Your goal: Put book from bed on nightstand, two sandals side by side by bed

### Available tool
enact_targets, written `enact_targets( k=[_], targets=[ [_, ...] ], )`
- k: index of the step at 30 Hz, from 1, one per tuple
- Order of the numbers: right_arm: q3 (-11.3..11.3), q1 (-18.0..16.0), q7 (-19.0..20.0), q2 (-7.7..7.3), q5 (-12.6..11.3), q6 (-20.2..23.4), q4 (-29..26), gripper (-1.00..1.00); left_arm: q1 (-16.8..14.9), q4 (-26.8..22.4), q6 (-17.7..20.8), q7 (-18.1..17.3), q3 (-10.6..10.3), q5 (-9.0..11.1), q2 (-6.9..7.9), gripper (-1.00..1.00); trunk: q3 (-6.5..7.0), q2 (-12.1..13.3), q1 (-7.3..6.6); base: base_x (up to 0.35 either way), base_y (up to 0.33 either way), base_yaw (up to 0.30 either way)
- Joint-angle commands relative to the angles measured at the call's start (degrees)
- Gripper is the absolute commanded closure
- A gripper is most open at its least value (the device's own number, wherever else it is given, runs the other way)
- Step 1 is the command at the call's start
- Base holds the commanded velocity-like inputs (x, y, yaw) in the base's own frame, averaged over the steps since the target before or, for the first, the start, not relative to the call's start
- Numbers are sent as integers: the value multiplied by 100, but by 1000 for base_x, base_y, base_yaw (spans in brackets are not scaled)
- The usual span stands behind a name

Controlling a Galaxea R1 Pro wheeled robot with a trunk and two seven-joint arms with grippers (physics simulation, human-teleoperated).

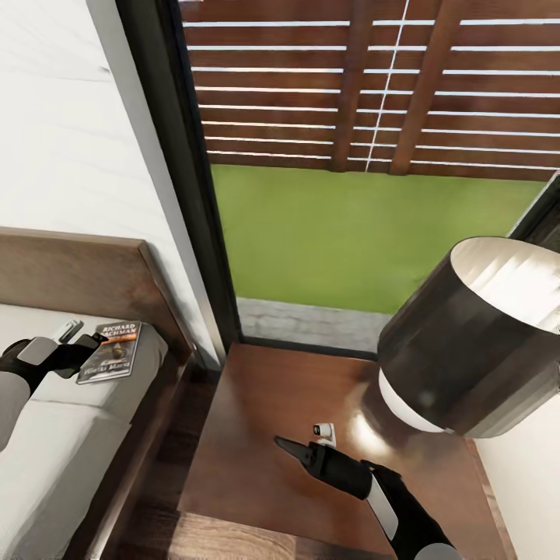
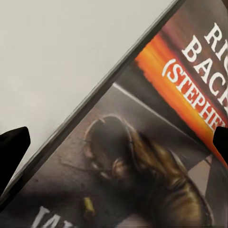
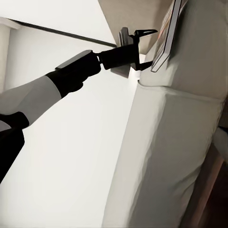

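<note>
The book [image 1: 111, 351] lies flat on the light-grey mattress of the bed [image 1: 47, 443], close to the brown headboard. Its dark cover with the orange band [image 2: 156, 142] sits right under my left wrist camera. My left gripper [image 1: 80, 335] is open at the book's near edge, one fingertip [image 2: 12, 147] over the mattress and the other over the cover. From the right wrist view, the left gripper [image 3: 146, 47] stands open against the book's edge [image 3: 164, 47]. My right gripper [image 1: 302, 437] hovers open and empty over the glossy nightstand [image 1: 249, 404]. The sandals are out of view.
A large dark-shaded lamp [image 1: 474, 334] stands on the nightstand's right side. Behind it a black-framed window [image 1: 194, 194] shows grass and a slatted fence. A narrow strip of wood floor [image 1: 167, 459] separates bed and nightstand.
</note>
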Motion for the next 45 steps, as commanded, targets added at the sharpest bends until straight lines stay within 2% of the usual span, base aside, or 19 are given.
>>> enact_targets(
  k=[1, 45],
  targets=[
    [-18, -2, 21, 5, 2, 60, 0, -100, 3, -1, 47, 64, 16, 78, -2, -100, -5, -1, 0, -18, -29, 0],
    [-18, -2, 22, 5, -1, 60, 1, -100, 3, -1, 47, 64, 15, 62, 3, -100, -5, -1, 0, -2, -3, 0]
  ],
)
